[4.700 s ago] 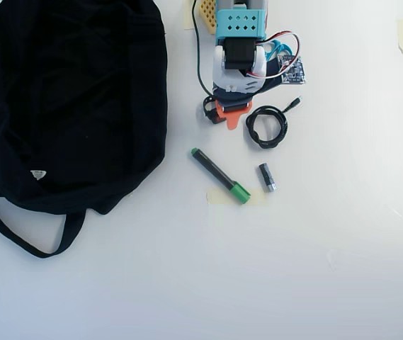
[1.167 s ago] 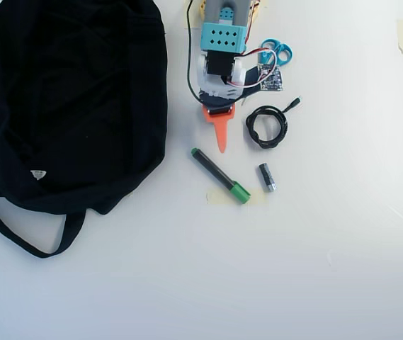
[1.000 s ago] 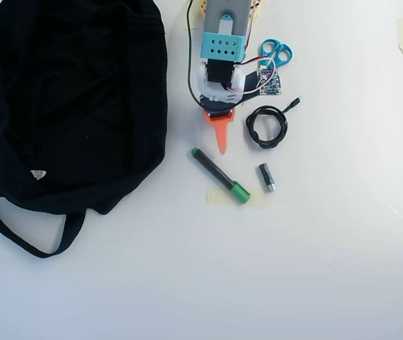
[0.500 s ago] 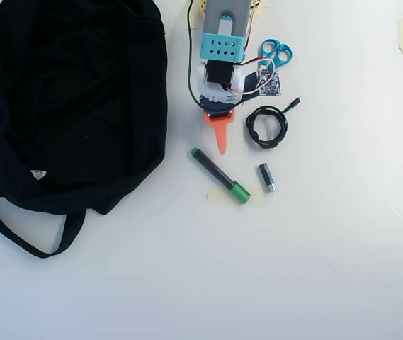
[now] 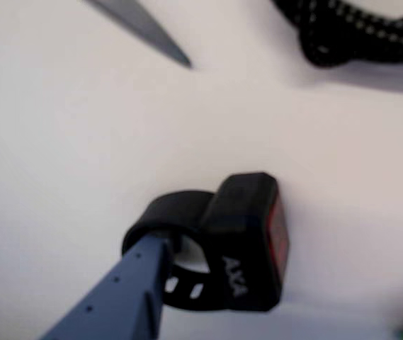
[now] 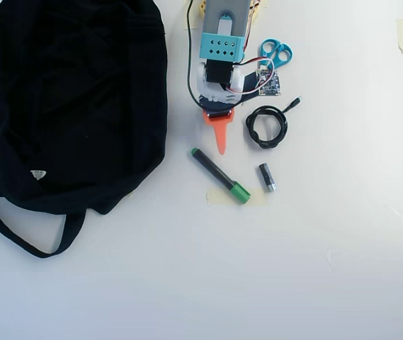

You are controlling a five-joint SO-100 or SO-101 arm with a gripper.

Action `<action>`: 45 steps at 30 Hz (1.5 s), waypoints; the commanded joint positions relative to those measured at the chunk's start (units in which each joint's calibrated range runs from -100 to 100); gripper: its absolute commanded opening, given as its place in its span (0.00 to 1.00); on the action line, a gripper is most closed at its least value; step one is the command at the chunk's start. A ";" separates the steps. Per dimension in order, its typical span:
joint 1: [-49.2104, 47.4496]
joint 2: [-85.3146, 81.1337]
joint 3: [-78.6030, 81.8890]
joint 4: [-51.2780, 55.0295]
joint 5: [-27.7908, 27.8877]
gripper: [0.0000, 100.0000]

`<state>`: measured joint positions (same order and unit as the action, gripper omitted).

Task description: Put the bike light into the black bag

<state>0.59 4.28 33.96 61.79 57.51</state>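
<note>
Black rubber bike light (image 5: 247,241), lettered "AXA" in white, lies low in the wrist view, a blue finger (image 5: 120,297) threading its loop; whether the jaws grip is unclear.

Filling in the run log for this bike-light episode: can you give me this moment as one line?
stage: grasping | gripper: finger through strap loop of bike light, closure unclear | black bag: left in overhead view, light not in | nearby: coiled cable

On white table (image 6: 328,269): coiled black cable (image 6: 267,127), small grey-black cylinder (image 6: 267,177) just below it, green-capped black marker (image 6: 219,176) lying diagonally over tape patch (image 6: 219,196), blue-handled scissors (image 6: 275,52) near top.
</note>
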 commanded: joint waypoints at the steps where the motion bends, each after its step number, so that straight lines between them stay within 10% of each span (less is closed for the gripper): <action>1: 0.46 0.21 0.18 -0.63 0.33 0.54; 45: 0.53 5.18 -0.72 -0.63 1.22 0.49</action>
<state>0.81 8.09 33.41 61.87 58.29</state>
